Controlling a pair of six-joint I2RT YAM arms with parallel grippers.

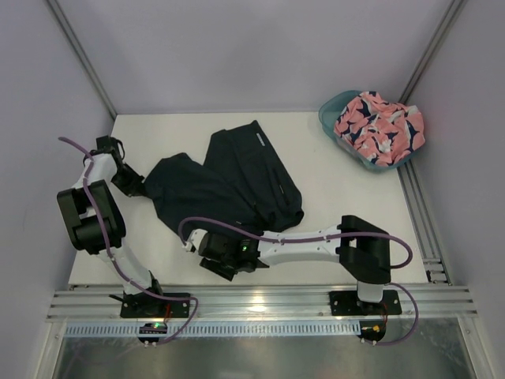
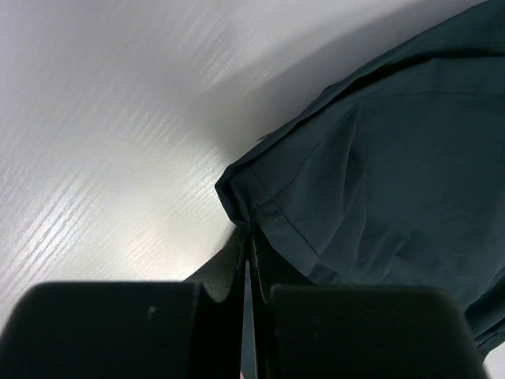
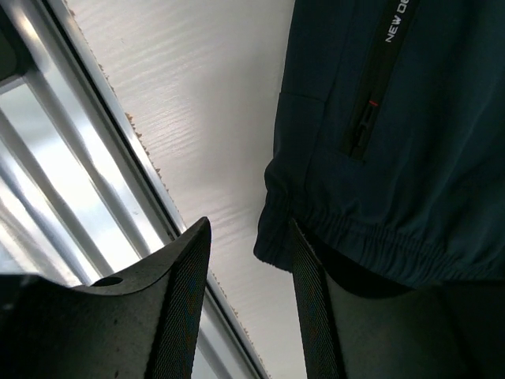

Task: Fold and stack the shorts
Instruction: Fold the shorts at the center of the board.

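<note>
Shorts in dark navy point(image 1: 229, 185) lie rumpled across the middle of the table point(image 1: 355, 205). Their long axis slants from the left side toward the near right, and one leg with a side stripe points to the far edge. My left gripper point(image 1: 130, 181) is pressed together on the hem corner of the left end, the fabric pinched between its fingers point(image 2: 237, 260). My right gripper point(image 3: 248, 229) stands apart at the near edge beside the metal rail point(image 3: 71, 158) and clamps nothing. The elastic waistband point(image 3: 371, 245) lies behind one finger and leaves its tip in view. White lettering on the stripe is cut off by the frame. The pink patterned shorts point(image 1: 379, 126) sit bunched in the teal tub point(image 1: 325, 114) at the far right corner, their direction unreadable.
</note>
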